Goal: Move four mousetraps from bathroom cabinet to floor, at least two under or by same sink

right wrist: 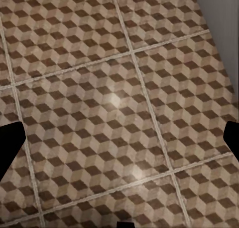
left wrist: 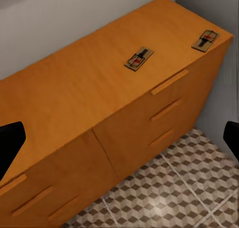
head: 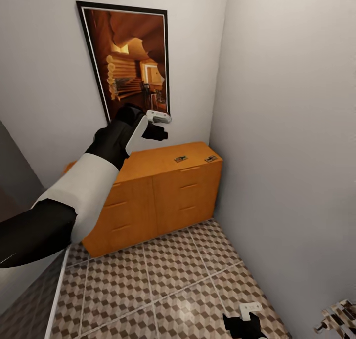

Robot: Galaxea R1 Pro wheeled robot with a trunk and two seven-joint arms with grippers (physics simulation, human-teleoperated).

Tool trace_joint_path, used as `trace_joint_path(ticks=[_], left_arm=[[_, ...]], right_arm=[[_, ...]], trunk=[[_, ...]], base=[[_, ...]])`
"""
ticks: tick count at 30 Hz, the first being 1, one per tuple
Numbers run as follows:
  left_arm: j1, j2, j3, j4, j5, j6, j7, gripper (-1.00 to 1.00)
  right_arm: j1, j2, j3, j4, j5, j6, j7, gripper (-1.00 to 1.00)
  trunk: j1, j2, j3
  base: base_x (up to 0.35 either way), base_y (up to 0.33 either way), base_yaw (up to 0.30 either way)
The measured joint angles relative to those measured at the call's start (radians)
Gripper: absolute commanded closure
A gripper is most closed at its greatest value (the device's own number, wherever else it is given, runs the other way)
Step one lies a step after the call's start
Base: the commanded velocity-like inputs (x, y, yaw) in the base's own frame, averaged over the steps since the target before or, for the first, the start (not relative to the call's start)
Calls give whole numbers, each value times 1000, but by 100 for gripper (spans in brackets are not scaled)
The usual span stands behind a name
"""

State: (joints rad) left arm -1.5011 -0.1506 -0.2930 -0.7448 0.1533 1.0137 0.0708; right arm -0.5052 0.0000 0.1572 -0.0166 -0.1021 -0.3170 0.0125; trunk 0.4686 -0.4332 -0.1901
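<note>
two mousetraps lie on the cabinet [head: 163, 190] top at its right end, beyond and to the right of the raised left pincer [left wrist: 119, 138], whose tips sit wide apart at the edges of its wrist view. the nearer trap [left wrist: 139, 58] lies mid-top, the far trap [left wrist: 205, 40] at the corner; both long axes run slantwise toward the drawer fronts. the left arm is clearly closer. the right pincer [right wrist: 119, 138], also spread, hangs low over the floor [right wrist: 119, 88]. only two of four traps can be made out; in the head view they are mere specks.
</note>
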Motion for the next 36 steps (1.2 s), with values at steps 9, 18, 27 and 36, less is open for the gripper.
trace_joint_path(ticks=[9, 18, 27, 36], left_arm=[[0, 1, -7, 1, 11, 0, -98, -100], [0, 3, -98, 1, 8, 0, -124, -100], [1, 4, -110, 3, 7, 0, -129, -100], [3, 7, -112, 5, 7, 0, -130, -100]], right_arm=[[0, -3, 0, 0, 0, 0, 0, -100], [0, -3, 0, 0, 0, 0, 0, -100], [0, -3, 0, 0, 0, 0, 0, -100], [0, -3, 0, 0, 0, 0, 0, -100]], trunk=[[0, 0, 9], [0, 0, 19], [0, 0, 28], [0, 0, 37]], base=[[65, 88, -166], [39, 38, -166], [2, 2, -166], [0, 0, -165]])
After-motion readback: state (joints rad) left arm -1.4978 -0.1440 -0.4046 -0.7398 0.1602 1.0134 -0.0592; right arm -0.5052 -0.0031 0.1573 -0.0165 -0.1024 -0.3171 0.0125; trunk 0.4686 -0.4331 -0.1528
